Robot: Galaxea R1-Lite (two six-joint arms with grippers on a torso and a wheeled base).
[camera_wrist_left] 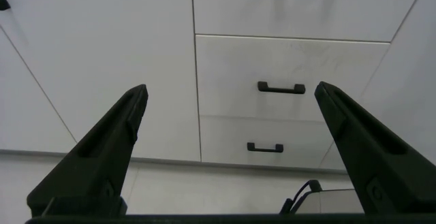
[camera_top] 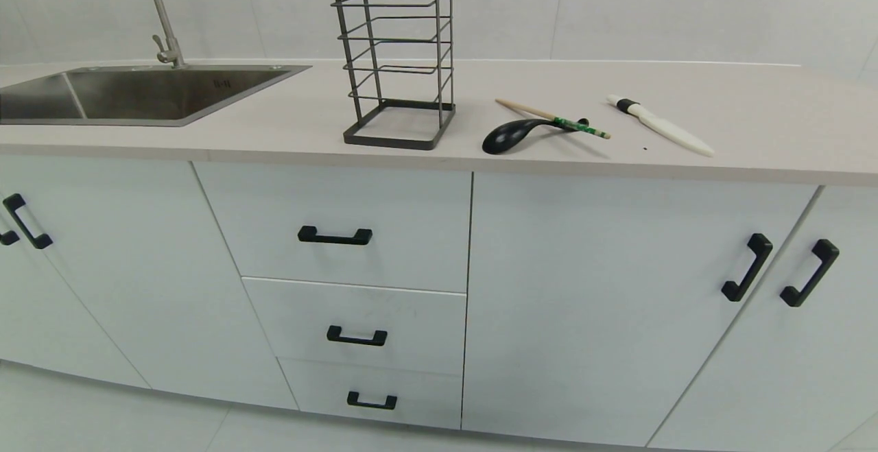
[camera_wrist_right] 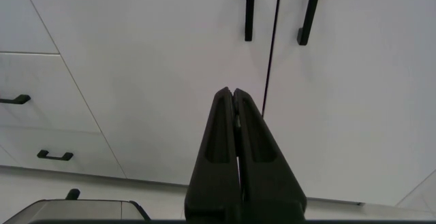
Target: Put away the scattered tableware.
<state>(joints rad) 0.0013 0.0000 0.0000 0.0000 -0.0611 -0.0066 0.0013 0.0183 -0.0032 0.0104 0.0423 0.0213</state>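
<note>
The left gripper [camera_wrist_left: 231, 91] has its jaws wide apart and empty, and the right gripper [camera_wrist_right: 232, 93] has its jaws pressed together on nothing; both hang before the white cabinet fronts [camera_wrist_left: 293, 67], well apart from the tableware. On the pale countertop [camera_top: 754, 109], right of the tall black wire rack [camera_top: 398, 54], lie a glossy black spoon [camera_top: 511, 135], a green-banded wooden chopstick [camera_top: 552, 118] crossing its handle, and farther right a white knife with a black collar [camera_top: 658, 125]. Lifting the spoon first would probably tip the chopstick, which might roll over the near edge.
</note>
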